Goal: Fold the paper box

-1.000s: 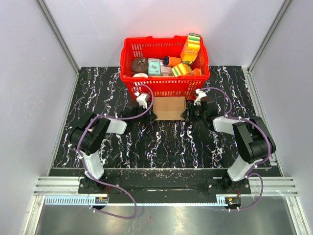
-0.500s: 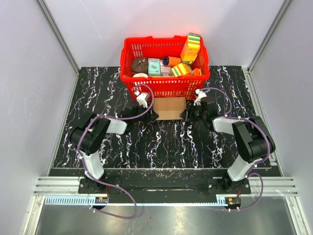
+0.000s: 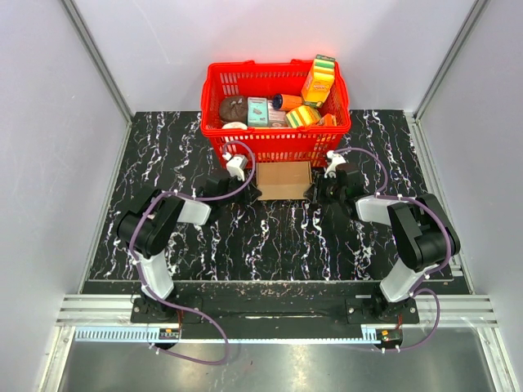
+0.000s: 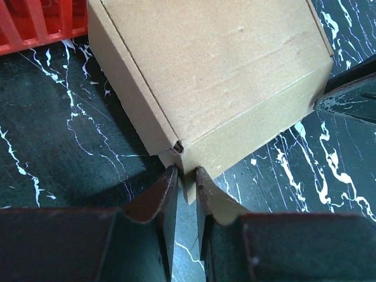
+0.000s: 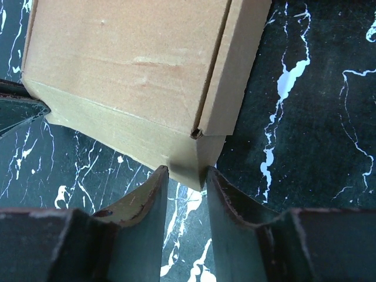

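Black marbled bench (image 3: pixel 278 237) between grey walls, closed paper box (image 3: pixel 283 180) at its far middle.
The box lies where it did a second ago. The left hand (image 4: pixel 185 176), at its 9 o'clock, pinches a corner flap. The right hand (image 5: pixel 185 171), at 3 o'clock, straddles the opposite corner, grip unclear. A red basket (image 3: pixel 278 147) of packages stands just beside it at 12 o'clock.

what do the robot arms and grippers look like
The left arm and right arm have black joints and white links, each trailed by a looping purple cable. The left gripper and right gripper have dark tapering fingers with scuffed brownish inner faces.
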Controlling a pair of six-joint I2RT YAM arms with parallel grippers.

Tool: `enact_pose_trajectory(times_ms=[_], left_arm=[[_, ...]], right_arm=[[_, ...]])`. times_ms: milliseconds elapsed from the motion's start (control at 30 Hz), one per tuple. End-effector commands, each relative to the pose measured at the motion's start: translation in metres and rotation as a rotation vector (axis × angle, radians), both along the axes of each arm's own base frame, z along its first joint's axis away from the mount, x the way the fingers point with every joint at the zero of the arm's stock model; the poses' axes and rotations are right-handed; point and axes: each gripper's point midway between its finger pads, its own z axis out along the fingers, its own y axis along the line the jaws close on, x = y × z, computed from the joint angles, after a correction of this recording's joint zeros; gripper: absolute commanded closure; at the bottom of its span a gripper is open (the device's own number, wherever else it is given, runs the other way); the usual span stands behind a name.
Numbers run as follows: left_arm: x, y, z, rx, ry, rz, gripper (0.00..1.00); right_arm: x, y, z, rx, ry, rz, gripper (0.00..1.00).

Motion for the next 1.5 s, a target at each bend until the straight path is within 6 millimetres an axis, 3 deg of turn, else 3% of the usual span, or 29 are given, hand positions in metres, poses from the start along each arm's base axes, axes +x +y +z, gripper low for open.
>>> enact_pose_trajectory(times_ms=[0,133,367,567,667,700,833,1000,1267,1467], left_arm=[[0.003,-0.014,0.016,-0.060,-0.072,-0.059,0.83],[0.002,-0.016,0.017,-0.070,-0.070,-0.072,0.83],[-0.001,-0.021,0.017,-0.102,-0.063,-0.096,0.69],[-0.004,-0.022,0.016,-0.107,-0.060,-0.105,0.63],[-0.005,-0.023,0.013,-0.098,-0.060,-0.109,0.67],[-0.005,-0.023,0.013,-0.094,-0.063,-0.110,0.73],[-0.005,-0.024,0.010,-0.077,-0.065,-0.116,0.81],[-0.007,-0.027,0.008,-0.071,-0.070,-0.128,0.81],[-0.012,-0.031,0.013,-0.065,-0.094,-0.147,0.64],[-0.015,-0.036,0.009,-0.053,-0.100,-0.167,0.65]], right_arm=[[0.011,0.005,0.014,0.017,-0.068,0.013,0.63],[0.013,0.005,0.015,0.017,-0.071,0.010,0.64],[0.014,0.006,0.015,0.023,-0.069,0.015,0.63],[0.015,0.008,0.014,0.028,-0.066,0.019,0.61],[0.016,0.009,0.016,0.032,-0.070,0.021,0.62],[0.016,0.009,0.017,0.036,-0.071,0.020,0.62],[0.018,0.010,0.018,0.040,-0.079,0.016,0.62],[0.019,0.011,0.019,0.048,-0.088,0.020,0.62],[0.021,0.015,0.022,0.074,-0.097,0.029,0.61],[0.023,0.017,0.022,0.081,-0.102,0.029,0.61]])
